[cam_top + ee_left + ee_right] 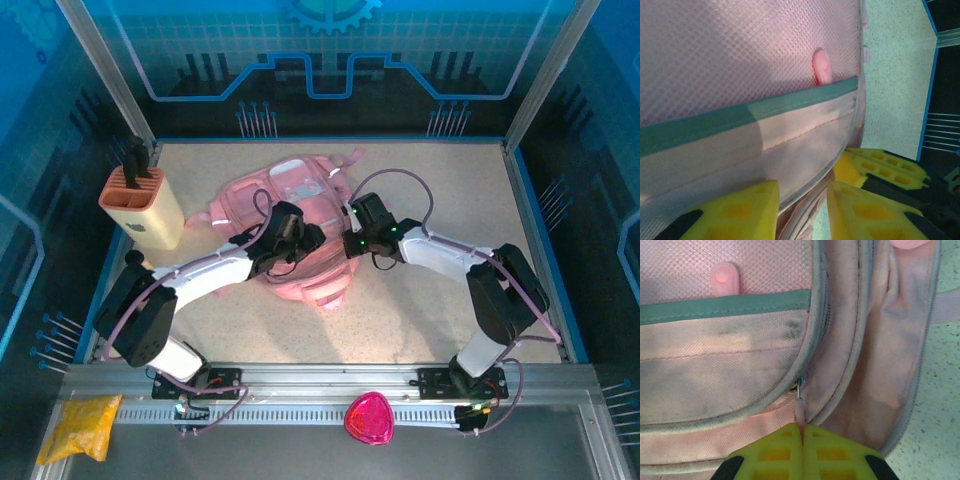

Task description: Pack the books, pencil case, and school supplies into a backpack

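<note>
Pinching zip pull [800,410], right gripper [801,429], knife block [142,205] near backpack [300,195]

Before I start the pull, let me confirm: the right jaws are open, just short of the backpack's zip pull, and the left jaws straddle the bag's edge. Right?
No. The right gripper has its jaws shut on the zip pull of the backpack, as the right wrist view shows. The left gripper does straddle the bag's edge.
</note>
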You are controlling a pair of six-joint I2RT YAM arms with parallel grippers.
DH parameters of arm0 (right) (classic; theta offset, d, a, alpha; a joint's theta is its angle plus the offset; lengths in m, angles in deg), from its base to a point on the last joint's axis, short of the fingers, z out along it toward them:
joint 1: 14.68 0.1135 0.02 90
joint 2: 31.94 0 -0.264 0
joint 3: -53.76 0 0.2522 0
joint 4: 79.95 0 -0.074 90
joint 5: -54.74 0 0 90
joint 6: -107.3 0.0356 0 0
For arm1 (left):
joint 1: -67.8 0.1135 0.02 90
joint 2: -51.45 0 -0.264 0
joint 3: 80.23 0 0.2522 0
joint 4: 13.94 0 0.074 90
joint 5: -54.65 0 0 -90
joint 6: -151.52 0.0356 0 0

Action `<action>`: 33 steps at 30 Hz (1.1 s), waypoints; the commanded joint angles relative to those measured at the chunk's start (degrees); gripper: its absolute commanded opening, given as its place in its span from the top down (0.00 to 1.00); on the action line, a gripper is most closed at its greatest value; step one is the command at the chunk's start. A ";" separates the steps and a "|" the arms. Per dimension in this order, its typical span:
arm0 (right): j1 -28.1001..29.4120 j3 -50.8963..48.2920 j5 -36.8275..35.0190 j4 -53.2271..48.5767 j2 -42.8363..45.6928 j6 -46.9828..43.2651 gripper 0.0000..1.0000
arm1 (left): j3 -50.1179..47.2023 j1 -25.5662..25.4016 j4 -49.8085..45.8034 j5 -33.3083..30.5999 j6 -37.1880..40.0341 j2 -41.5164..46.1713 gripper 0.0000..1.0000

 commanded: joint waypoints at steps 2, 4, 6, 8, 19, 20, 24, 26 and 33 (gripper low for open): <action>-1.26 1.02 1.14 2.99 -2.72 -2.20 0.90 | 1.74 -0.20 0.17 -2.66 -0.74 -0.99 0.71; -1.64 1.36 1.23 3.12 -3.49 -2.12 0.86 | 1.45 -0.18 -0.78 -3.66 -0.36 -0.83 0.71; -1.99 1.23 1.91 3.92 -4.09 -2.19 0.80 | 1.51 -0.12 -1.59 -4.34 0.41 -0.80 0.71; -2.05 1.29 1.86 4.45 -4.74 -2.47 0.78 | 1.92 -0.03 -2.78 -4.66 0.81 -1.32 0.71; -3.46 0.38 -5.77 3.78 -2.77 -3.18 1.00 | 2.55 0.33 -12.34 -8.53 4.01 -3.96 0.77; -4.00 0.47 -5.55 4.00 -2.69 -3.17 1.00 | 2.31 0.27 -13.17 -8.96 3.96 -4.01 0.77; -5.57 1.31 -3.68 5.86 -2.66 -4.11 1.00 | 1.18 0.27 -14.81 -8.54 4.57 -5.00 0.78; -5.67 2.24 -3.60 6.32 -2.88 -5.44 1.00 | 1.00 0.28 -16.27 -8.63 4.75 -5.64 0.79; -7.01 5.78 -2.59 8.60 -5.18 -7.74 1.00 | -1.81 0.28 -14.38 -7.18 4.69 -4.81 0.81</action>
